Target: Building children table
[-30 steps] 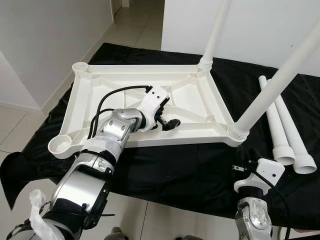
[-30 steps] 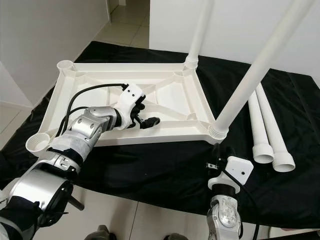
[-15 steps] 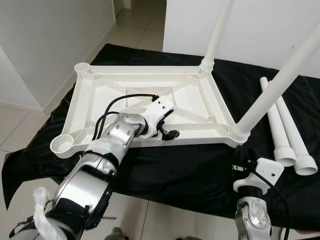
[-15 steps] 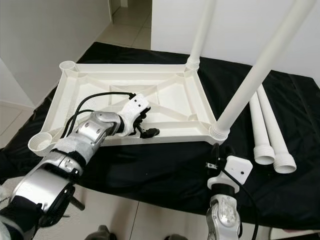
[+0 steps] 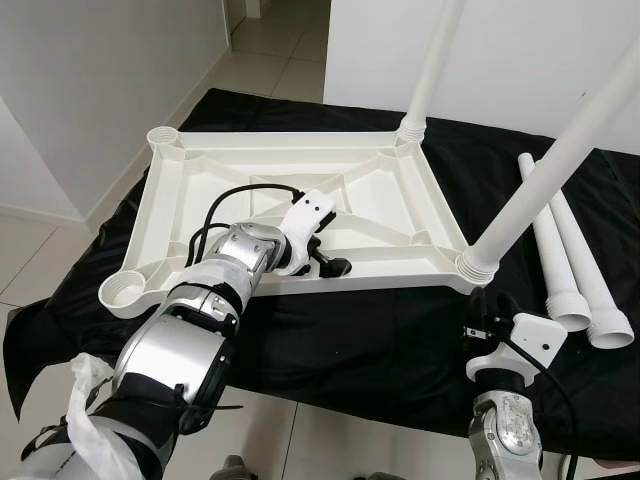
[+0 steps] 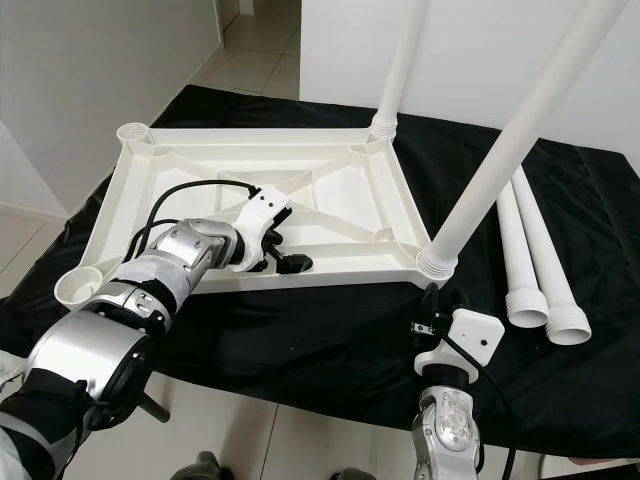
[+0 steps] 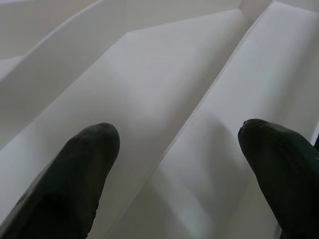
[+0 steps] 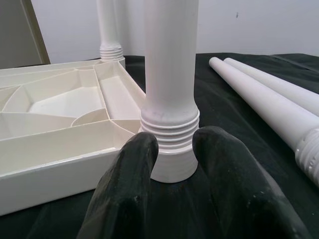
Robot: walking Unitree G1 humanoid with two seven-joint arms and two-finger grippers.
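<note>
1. White moulded-plastic table top (image 5: 240, 170), ribbed underside up, lies on a black cloth (image 5: 380, 330) spread over a raised table.
2. Two white plastic legs stand screwed into its corner sockets: one (image 5: 432, 65) at 1 o'clock of the top, one (image 5: 545, 180) at 4 o'clock.
3. Two loose white tapered legs (image 5: 570, 255) lie side by side at 3 o'clock, apart from the top.
4. The left gripper (image 7: 177, 144) hovers over an inner rib, jaws spread wide, holding nothing.
5. The right gripper (image 8: 174, 154) sits at 5 o'clock, just before the near leg's threaded base, jaws narrowly parted and empty.
</note>
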